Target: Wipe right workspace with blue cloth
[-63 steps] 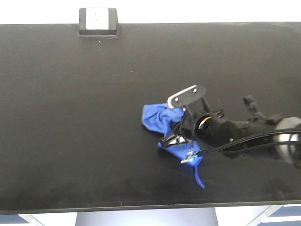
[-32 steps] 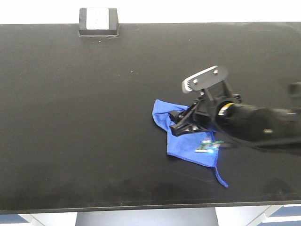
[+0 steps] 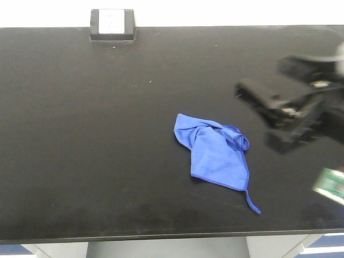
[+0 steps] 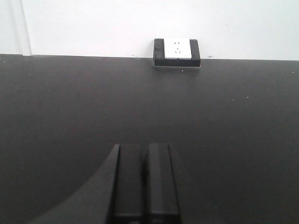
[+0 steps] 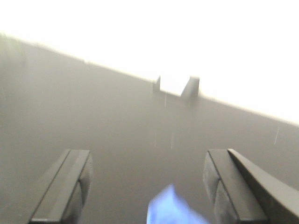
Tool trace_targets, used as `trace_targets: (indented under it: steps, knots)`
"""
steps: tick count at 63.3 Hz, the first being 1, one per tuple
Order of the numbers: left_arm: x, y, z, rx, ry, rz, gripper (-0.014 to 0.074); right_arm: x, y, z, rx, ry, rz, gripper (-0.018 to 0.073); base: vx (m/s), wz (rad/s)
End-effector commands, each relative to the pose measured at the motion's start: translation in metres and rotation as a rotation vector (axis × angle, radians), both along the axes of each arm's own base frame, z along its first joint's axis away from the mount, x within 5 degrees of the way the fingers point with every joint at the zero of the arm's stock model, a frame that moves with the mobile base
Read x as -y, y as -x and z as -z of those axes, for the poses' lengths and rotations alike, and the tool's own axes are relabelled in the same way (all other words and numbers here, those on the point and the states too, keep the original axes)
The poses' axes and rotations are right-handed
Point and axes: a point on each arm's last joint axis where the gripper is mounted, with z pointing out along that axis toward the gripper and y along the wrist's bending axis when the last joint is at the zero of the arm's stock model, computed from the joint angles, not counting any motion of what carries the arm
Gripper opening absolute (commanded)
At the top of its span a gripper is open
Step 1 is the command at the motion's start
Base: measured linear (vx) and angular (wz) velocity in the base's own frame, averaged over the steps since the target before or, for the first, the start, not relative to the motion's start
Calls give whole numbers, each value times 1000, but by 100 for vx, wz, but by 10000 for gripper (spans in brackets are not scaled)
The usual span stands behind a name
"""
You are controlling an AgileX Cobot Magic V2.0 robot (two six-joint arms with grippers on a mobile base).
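Right tool [image 3: 271,115]: fingers wide apart, clamped on nothing, blurred, hanging above and to the right of the blue cloth [image 3: 215,153]. Left tool [image 4: 142,182]: fingers pressed together, empty, nowhere near the cloth as far as can be told. Lies loose and crumpled on the table [image 3: 80,134], that cloth, one edge rolled over on itself, with a thin string tail [image 3: 252,203] trailing off its near right corner. Likely trouble from here: closing on a single raised fold and dragging a bunched wad, so wiping only a narrow streak; or snagging the tail alone and lifting the cloth clear of the table. Could also come down too hard and scrape the fingers on the hard top, or sweep too far and push the cloth over the near edge. Matte black, flat and bare around the cloth, faintly dusty or smeared toward the near edge. Far behind and to the left of the cloth, a small black box [image 3: 112,24] with a pale face, against a plain white wall [image 4: 93,23].
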Motion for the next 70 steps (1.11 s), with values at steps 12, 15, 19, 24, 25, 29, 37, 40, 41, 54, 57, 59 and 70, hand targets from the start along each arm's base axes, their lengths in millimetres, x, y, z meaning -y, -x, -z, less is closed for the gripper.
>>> trace_targets:
  steps: [12, 15, 19, 24, 25, 29, 37, 40, 41, 54, 57, 59, 70]
  knots:
    - [1, -1, 2, 64, 8, 6, -6, 24, 32, -39, 243, -122, 45, 531, 0, 0]
    - [1, -1, 2, 64, 8, 6, -6, 26, 34, -42, 264, -135, 52, 503, 0, 0]
    - [1, -1, 2, 64, 8, 6, -6, 28, 36, -43, 306, -103, 63, 419, 0, 0]
    - [1, -1, 2, 64, 8, 6, -6, 34, 36, -36, 319, -42, 110, 275, 0, 0]
    - [1, -1, 2, 64, 8, 6, -6, 36, 35, -33, 314, -35, 123, 247, 0, 0]
    - [1, -1, 2, 64, 8, 6, -6, 48, 35, -16, 273, -49, 224, 76, 0, 0]
    - [1, -1, 2, 64, 8, 6, -6, 69, 42, 21, 204, -106, 407, -12, 0, 0]
    - [1, -1, 2, 64, 8, 6, -6, 76, 47, 35, 204, -93, 466, -11, 0, 0]
    - [1, -1, 2, 64, 8, 6, -6, 77, 50, 38, 211, -88, 481, -11, 0, 0]
    - [1, -1, 2, 64, 8, 6, -6, 90, 70, 106, 181, -49, 628, -8, 0, 0]
    - [1, -1, 2, 64, 8, 6, -6, 90, 72, 121, 175, -45, 639, -8, 0, 0]
    - [1, -1, 2, 64, 8, 6, -6, 91, 75, 130, 181, -45, 644, -8, 0, 0]
    - [1, -1, 3, 62, 8, 5, -6, 91, 79, 168, 75, -15, 648, -8, 0, 0]
